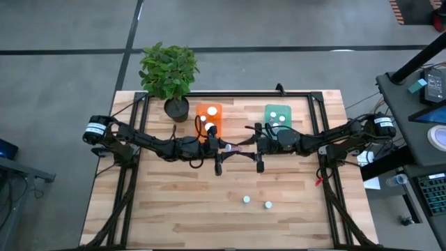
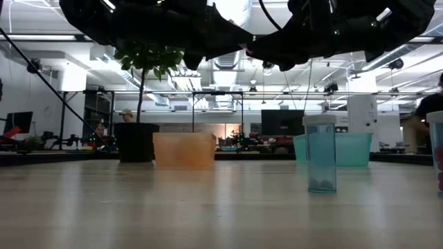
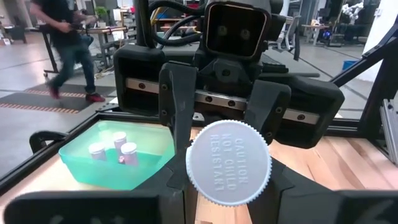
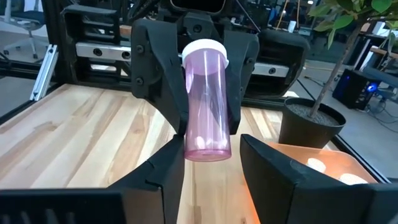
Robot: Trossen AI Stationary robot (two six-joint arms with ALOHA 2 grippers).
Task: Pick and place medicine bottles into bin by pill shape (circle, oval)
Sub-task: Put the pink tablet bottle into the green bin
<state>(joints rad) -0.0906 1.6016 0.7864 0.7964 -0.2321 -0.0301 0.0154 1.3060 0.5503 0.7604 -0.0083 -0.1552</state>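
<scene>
My left gripper [image 1: 224, 148] is shut on a pink see-through medicine bottle [image 4: 207, 106] with a white cap [image 3: 229, 163], high over the table's middle. My right gripper [image 1: 256, 146] faces it, open. Its fingers [image 4: 163, 171] stand on either side of the bottle's bottom end, and I cannot tell whether they touch it. The orange tub [image 1: 209, 118] and the teal tub [image 1: 277, 117] stand on the table behind the grippers, each with white-capped bottles inside. Two more bottles [image 1: 247, 200] [image 1: 268, 205] stand upright on the table near the front. My left gripper pinches the bottle's upper body just below the cap [image 4: 189, 78] between its two fingers [image 4: 155, 68]. The fingers come level from the table's left and lie along the bottle. The cap end points to the left wrist and the bottom [image 4: 207, 152] sticks out toward my right gripper. The bottle is lifted clear.
A potted plant [image 1: 174, 104] in a black pot stands at the far left beside the orange tub. In the low view a blue-tinted bottle [image 2: 321, 153] stands in front and another shows at the right edge [image 2: 437, 152]. People move in the room beyond the table.
</scene>
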